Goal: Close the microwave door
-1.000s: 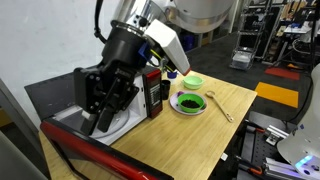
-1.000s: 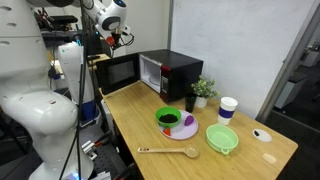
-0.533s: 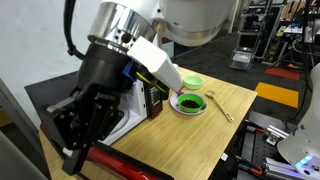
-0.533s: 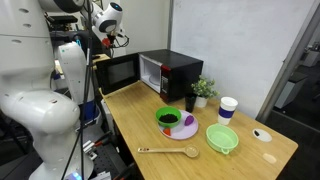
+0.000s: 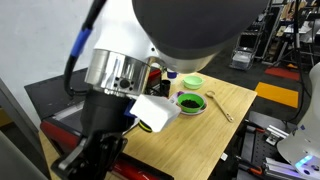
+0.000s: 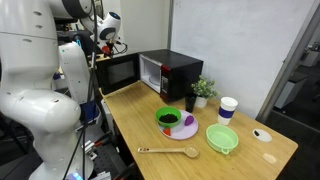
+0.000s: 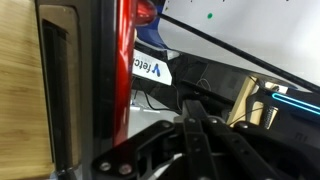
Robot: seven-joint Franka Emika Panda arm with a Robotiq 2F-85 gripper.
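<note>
The microwave point(image 6: 175, 72) stands at the back of the wooden table, black casing with a white cavity. Its casing also shows in an exterior view point(image 5: 45, 95). The microwave door point(image 6: 120, 72) is swung wide open, away from the cavity. In the wrist view its red edge point(image 7: 122, 70) runs vertically close to the camera, with the dark window beside it. My gripper point(image 6: 104, 44) is up by the door's free outer edge. In the wrist view its fingers point(image 7: 190, 150) are together and hold nothing. The arm point(image 5: 120, 80) hides most of the door in that exterior view.
On the table point(image 6: 130, 110) are a bowl of dark greens on a purple plate point(image 6: 170, 120), a green bowl point(image 6: 222, 138), a wooden spoon point(image 6: 165, 151), a white cup point(image 6: 228, 108), a black cup point(image 6: 190, 101) and a small plant point(image 6: 203, 90).
The arm has swung outward past the door's free edge. The gripper has moved from above the door to its outer side. The door has stayed open.
</note>
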